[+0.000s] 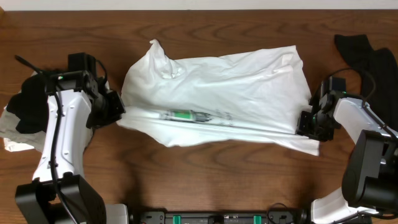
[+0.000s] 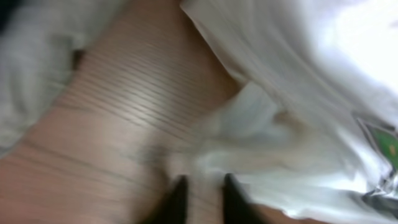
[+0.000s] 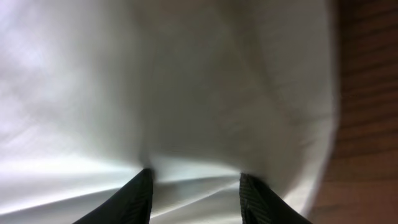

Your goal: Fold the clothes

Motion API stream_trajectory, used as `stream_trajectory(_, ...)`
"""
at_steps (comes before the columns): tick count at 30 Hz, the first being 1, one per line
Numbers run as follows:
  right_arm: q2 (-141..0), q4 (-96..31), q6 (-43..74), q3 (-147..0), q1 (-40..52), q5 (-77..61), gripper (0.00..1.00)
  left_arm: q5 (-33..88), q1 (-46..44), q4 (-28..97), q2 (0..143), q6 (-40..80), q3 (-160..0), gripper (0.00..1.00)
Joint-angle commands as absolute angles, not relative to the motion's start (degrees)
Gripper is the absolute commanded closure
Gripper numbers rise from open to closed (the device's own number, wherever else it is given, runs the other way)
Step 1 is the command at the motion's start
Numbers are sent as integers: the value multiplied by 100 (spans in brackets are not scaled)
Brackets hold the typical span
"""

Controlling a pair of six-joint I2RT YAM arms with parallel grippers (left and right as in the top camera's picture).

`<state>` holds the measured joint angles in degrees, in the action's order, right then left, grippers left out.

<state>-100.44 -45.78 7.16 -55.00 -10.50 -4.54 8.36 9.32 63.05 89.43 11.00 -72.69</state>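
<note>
The white T-shirt (image 1: 236, 81) lies across the middle of the table (image 1: 205, 180), roughly doubled over, with its green logo (image 1: 183, 116) showing near the 6 o'clock fold. The right end effector (image 1: 308, 124) sits at the shirt's 4 o'clock corner. In the wrist view, cloth bunches between its dark fingers (image 3: 134, 196) with creases running into them, but it is not yet clamped on the hem. The left end effector (image 1: 117, 111) is at the shirt's 9 o'clock edge. Its fingers (image 2: 176, 200) stand only narrowly apart, but the view is blurred and it cannot be told whether any cloth is pinched. That is the main risk: if the left side has caught only one layer or nothing, a pull from the right would drag the shirt sideways and skew the fold rather than tension it. Too hard a pull could also slip the hem from the right grip once it closes. The peak of cloth at 11 o'clock could flop over and spoil the fold line. A black garment (image 1: 364, 53) lies at 2 o'clock, and a heap of black and white cloth (image 1: 12, 134) sits under the left arm at 9 o'clock, close enough to snag. The table is dark wood with clear grain and looks smooth, so cloth would likely slide easily. Nothing of the room shows except a pale strip at 12 o'clock.
</note>
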Motion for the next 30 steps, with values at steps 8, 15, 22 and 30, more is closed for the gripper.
stream_trajectory(8,-10151,-4204,768,-5349,-1166,-325,56,779,1052,6390,8927,1160,-7297,55)
stream_trajectory(15,-10151,-3828,768,-5349,-1166,-508,55,2187,587,6866,8927,681,-7297,59)
stream_trajectory(22,-10151,-3789,690,-5349,-1160,-784,55,2036,-532,6709,8927,550,-7242,59)
stream_trajectory(30,-10110,-3310,353,-5577,-1155,-2012,53,1468,-972,5229,9083,751,-6595,59)
